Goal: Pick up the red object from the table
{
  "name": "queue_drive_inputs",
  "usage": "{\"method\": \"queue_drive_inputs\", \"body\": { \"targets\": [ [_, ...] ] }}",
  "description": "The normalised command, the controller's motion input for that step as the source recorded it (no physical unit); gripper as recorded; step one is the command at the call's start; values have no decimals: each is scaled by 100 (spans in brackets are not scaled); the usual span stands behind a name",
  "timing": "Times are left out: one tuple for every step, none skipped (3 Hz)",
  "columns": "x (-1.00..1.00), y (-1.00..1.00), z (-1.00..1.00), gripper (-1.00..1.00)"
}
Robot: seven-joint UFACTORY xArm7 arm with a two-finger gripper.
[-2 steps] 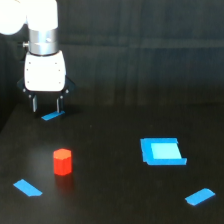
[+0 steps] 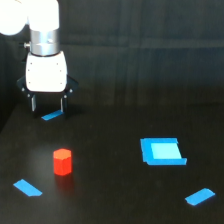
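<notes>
The red object (image 2: 62, 161) is a small red-orange faceted block standing upright on the black table (image 2: 115, 130), toward the exterior view's left and near the front. My gripper (image 2: 48, 106) hangs from the white arm farther back, above and behind the block and well apart from it. Its two dark fingers (image 2: 34, 104) point down, spread wide, with nothing between them. A blue tape strip (image 2: 52, 116) lies just below the fingertips.
A blue rectangular patch (image 2: 161, 151) lies on the exterior view's right. One blue strip (image 2: 27, 188) sits at front left of the block, another (image 2: 199, 196) at front right. A dark backdrop closes the rear.
The gripper has shifted slightly toward the exterior view's right and a little lower. The red block has not moved.
</notes>
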Motion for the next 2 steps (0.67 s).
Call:
{"method": "queue_drive_inputs", "body": {
  "targets": [
    [18, -46, -7, 96],
    [18, -70, -9, 97]
  ]
}}
